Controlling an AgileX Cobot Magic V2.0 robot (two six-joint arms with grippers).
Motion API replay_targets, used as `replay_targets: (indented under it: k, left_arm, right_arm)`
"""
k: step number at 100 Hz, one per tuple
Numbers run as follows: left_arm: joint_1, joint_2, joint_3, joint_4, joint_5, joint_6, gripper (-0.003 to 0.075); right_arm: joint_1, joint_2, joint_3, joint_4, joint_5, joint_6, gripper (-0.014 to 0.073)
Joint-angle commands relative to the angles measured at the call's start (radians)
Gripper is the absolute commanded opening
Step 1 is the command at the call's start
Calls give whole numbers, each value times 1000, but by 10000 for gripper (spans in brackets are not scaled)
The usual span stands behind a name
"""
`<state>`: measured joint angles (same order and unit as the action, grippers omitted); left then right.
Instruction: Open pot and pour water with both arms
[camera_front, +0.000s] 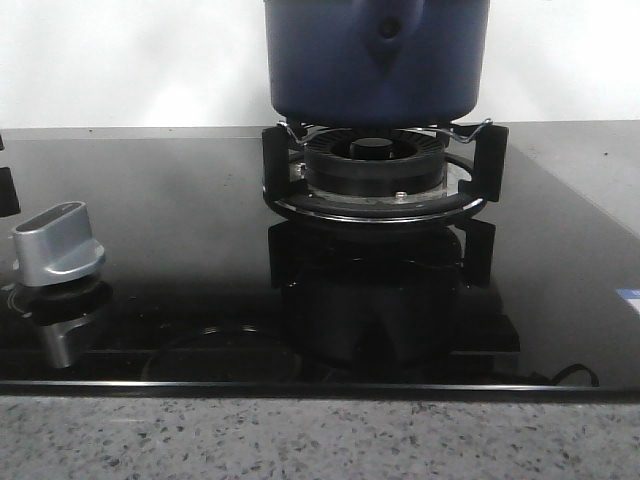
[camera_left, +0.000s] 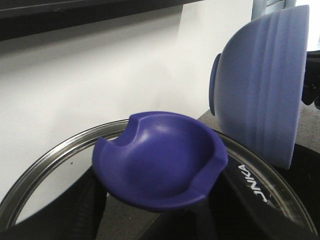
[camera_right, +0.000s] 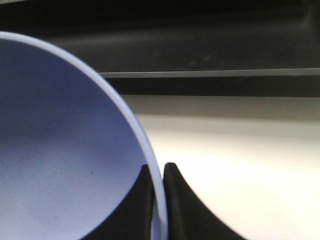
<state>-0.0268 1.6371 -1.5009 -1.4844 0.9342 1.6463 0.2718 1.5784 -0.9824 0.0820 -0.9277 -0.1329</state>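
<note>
Now, large dark blue round metal pot (camera_front: 376, 60) sits on black burner grate (camera_front: 385, 165) of glossy black glass hob (camera_front: 180, 230). Left hand grasps glass lid with blue dished knob (camera_left: 160, 162), lifted clear. Right hand (camera_right: 158, 200) clenched on rim of pale blue ribbed bowl (camera_left: 265, 85), tipped sideways. Judgement: pouring step; keep lid aside, tilt gradually, rim over pot mouth, or water hits hob.
</note>
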Motion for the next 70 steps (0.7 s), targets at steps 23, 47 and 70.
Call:
replay_targets:
  k: [23,47,70]
  left_arm:
    - [-3,-56,-32,-106,11,-10,220]
    - [-3,-56,-32,-106,11,-10,220]
    - [-3,-56,-32,-106,11,-10,220]
  right_arm:
    - [-2,-38,-26,-11,-94,-3,-56]
    - [-2,-38,-26,-11,-105,-3,-56]
    - [-2,-38,-26,-11,-106,-3,-56]
